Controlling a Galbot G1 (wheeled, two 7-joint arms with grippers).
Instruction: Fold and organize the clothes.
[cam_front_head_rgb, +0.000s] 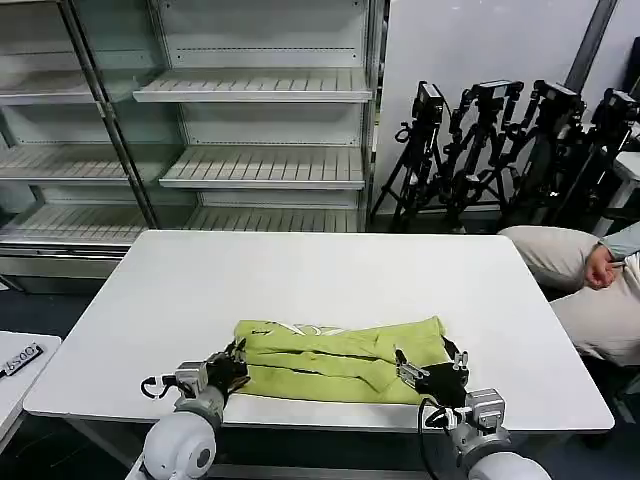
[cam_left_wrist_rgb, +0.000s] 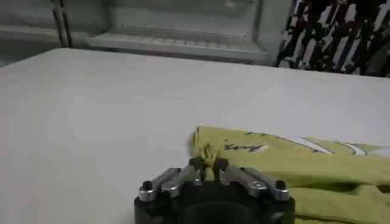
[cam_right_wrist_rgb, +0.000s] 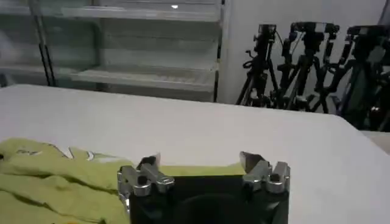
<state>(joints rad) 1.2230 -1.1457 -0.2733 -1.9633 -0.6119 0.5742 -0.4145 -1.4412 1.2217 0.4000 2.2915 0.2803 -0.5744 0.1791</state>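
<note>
The clothes are one lime-green T-shirt (cam_front_head_rgb: 340, 360), folded into a long rumpled band across the front of the white table (cam_front_head_rgb: 300, 280). At the shirt's left end, my left gripper (cam_front_head_rgb: 238, 358) is shut on a pinched ridge of fabric. The left wrist view shows that pinch between the dark tips of the left gripper (cam_left_wrist_rgb: 207, 165), with the rest of the shirt (cam_left_wrist_rgb: 304, 159) stretching away beyond it. Over the shirt's right end my right gripper (cam_front_head_rgb: 430, 360) stands open. In the right wrist view the right gripper (cam_right_wrist_rgb: 200, 161) has its fingers wide apart, with shirt fabric (cam_right_wrist_rgb: 55, 176) below and nothing between them.
The table's front edge (cam_front_head_rgb: 320, 412) lies just under both grippers. The far half of the table is bare. Glass-fronted shelving (cam_front_head_rgb: 260, 130) stands behind it and several black tripods (cam_front_head_rgb: 500, 150) at the back right. A second white surface (cam_front_head_rgb: 20, 365) sits at the left.
</note>
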